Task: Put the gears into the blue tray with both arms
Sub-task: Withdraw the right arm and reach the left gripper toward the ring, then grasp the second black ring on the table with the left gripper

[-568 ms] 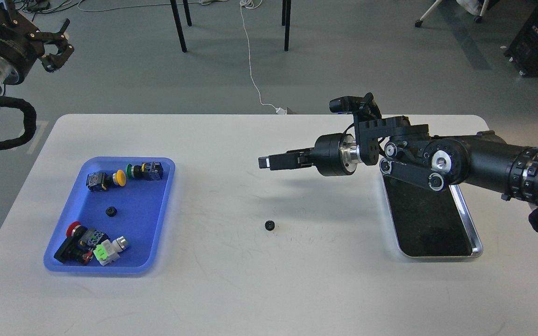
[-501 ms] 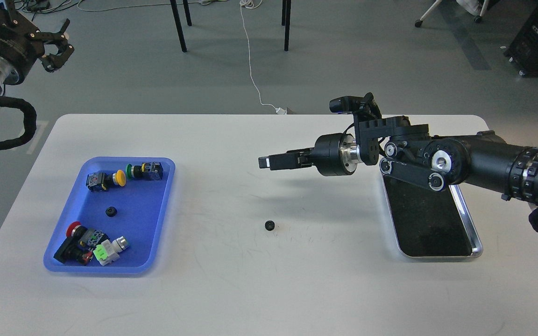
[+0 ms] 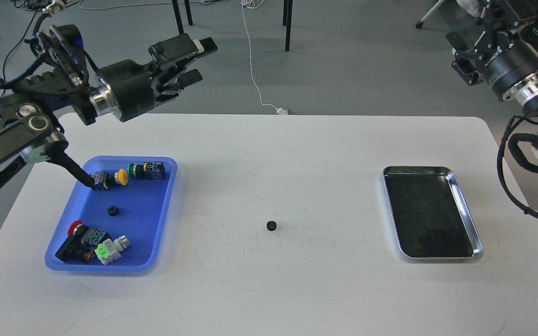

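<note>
One gear (image 3: 271, 226) lies on the white tabletop (image 3: 269, 289), well right of the blue tray (image 3: 154, 224); a second gear (image 3: 112, 211) rests inside that tray among push-button switches (image 3: 92, 242). The left gripper (image 3: 196, 60) hangs above the tray's far side, fingers parted and empty, well apart from both gears. The right gripper (image 3: 467, 58), far right of the tray, is also open and empty.
</note>
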You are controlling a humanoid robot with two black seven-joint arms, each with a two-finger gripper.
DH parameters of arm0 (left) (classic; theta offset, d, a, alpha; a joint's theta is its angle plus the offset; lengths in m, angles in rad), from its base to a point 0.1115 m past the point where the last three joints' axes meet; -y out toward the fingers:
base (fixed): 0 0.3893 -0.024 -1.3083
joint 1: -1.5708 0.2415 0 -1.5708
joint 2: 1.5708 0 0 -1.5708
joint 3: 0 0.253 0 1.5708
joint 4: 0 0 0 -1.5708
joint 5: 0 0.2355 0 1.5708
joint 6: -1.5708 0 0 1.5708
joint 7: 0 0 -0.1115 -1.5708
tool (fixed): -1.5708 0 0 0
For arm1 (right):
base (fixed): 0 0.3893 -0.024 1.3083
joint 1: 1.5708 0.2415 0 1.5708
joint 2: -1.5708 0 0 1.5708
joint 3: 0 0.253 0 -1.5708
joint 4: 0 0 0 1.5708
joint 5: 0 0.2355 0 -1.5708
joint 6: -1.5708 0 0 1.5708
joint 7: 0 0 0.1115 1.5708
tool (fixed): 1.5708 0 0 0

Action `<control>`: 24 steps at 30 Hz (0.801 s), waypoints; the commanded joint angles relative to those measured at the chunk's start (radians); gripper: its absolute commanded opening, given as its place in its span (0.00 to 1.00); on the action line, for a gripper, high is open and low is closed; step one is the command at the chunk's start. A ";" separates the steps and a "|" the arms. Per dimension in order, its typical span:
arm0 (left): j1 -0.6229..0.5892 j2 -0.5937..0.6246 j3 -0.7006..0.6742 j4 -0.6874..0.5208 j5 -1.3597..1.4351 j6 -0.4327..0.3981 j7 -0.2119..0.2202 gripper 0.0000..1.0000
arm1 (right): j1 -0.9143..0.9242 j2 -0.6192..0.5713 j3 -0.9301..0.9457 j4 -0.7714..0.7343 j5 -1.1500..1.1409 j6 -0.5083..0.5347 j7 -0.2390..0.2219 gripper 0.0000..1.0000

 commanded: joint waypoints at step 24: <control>0.154 -0.308 0.388 0.099 1.335 0.234 -0.005 0.75 | -0.332 -0.052 0.117 0.001 0.318 0.207 0.000 0.98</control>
